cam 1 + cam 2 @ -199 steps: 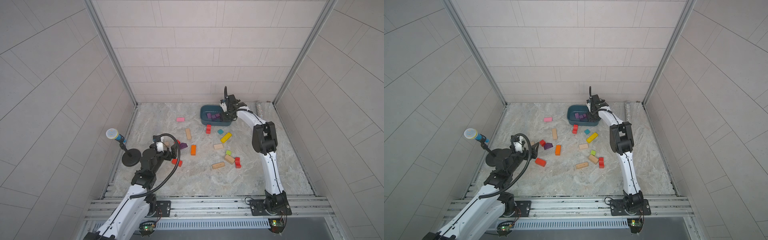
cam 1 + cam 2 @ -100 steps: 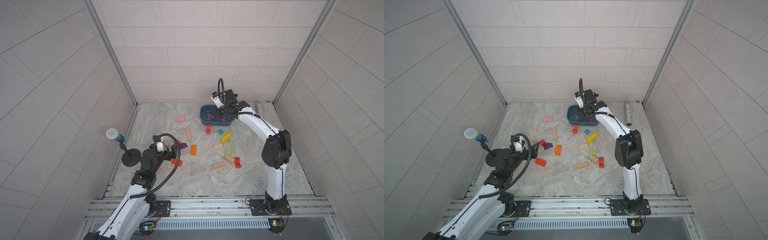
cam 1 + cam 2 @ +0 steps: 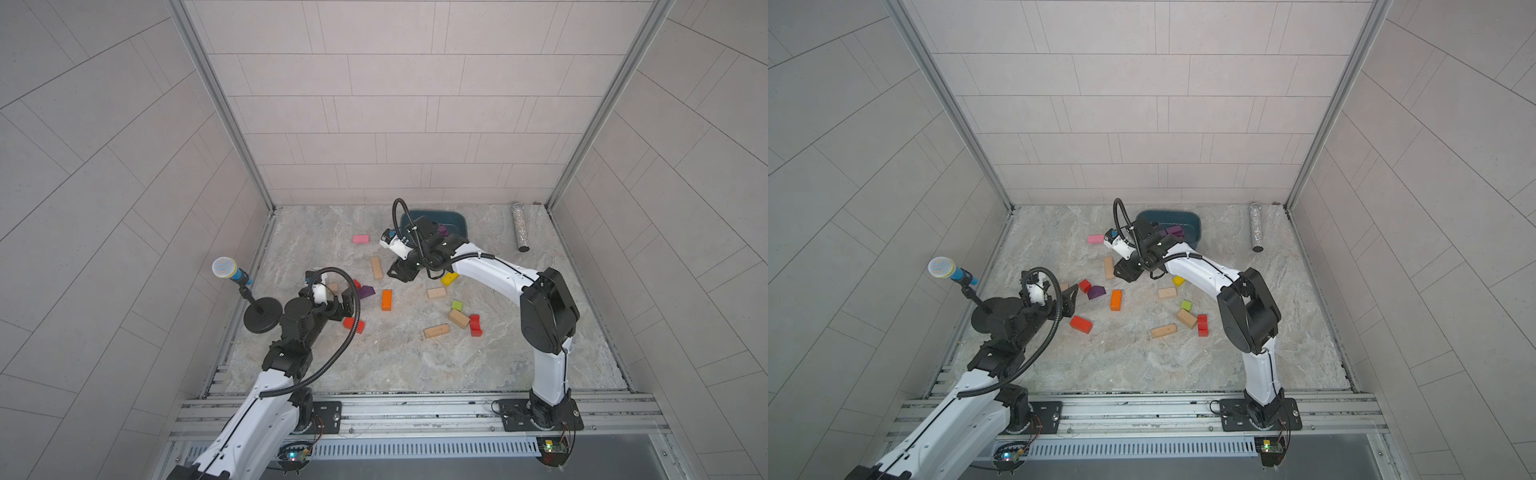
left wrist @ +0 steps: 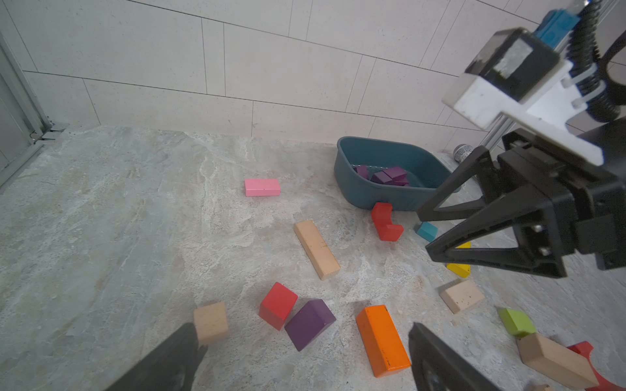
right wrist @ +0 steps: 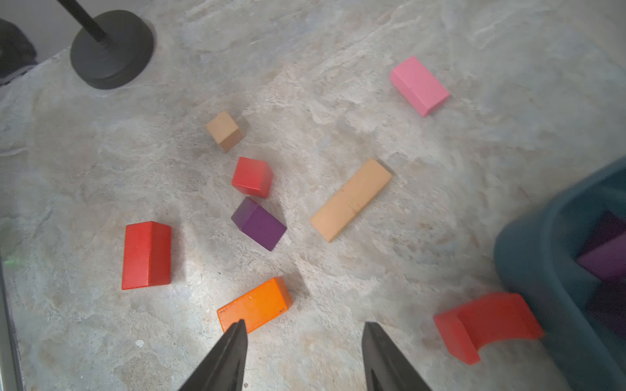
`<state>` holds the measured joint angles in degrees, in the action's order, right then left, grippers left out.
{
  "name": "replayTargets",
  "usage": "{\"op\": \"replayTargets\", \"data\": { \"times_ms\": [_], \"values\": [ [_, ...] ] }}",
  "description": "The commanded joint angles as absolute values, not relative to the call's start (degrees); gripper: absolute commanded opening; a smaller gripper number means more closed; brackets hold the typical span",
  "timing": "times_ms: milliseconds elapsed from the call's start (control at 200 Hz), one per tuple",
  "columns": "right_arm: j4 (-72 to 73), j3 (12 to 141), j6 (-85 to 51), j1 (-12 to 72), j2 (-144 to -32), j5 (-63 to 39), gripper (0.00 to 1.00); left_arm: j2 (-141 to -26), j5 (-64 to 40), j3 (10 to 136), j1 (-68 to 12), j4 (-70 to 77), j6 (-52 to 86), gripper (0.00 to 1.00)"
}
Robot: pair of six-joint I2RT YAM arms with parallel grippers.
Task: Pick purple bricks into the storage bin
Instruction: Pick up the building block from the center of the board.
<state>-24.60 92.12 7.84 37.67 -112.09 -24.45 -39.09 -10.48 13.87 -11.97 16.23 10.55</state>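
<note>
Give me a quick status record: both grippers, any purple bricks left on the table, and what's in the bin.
left gripper: open, empty, low over the table
right gripper: open, empty, above the table near the orange brick
loose purple brick: one on the table beside a red cube, ahead of the left gripper, not gripped
storage bin: holds several purple bricks; exact count unclear
other purple on table: none visible
likely next: right gripper closes on the loose purple brick

Storage bin [image 5: 528, 264] and its purple bricks [image 5: 603, 262]: blurred, partly beyond right wrist view's edge
</note>
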Motion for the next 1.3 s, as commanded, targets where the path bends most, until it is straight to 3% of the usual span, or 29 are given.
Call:
{"op": "replayTargets", "data": {
  "times_ms": [0, 265, 520, 1296],
  "values": [
    [-22.2, 92.3, 11.2, 40.2, -114.3, -28.1, 0.57, -38.3, -10.7, 13.3, -11.5, 17.6, 10.3, 1.00],
    [-22.3, 95.3, 13.3, 44.0, -122.0, -28.1, 0.56, -38.3, -10.8, 13.4, -11.6, 17.6, 10.2, 1.00],
    [-23.9, 100.9, 13.3, 44.0, -127.2, -28.6, 0.62, -38.6, -10.8, 13.4, -11.6, 17.8, 10.2, 1.00],
    [-26.2, 108.9, 15.4, 43.5, -134.5, -27.0, 0.69, -38.5, -10.8, 13.3, -11.5, 17.9, 10.1, 1.00]
  ]
}}
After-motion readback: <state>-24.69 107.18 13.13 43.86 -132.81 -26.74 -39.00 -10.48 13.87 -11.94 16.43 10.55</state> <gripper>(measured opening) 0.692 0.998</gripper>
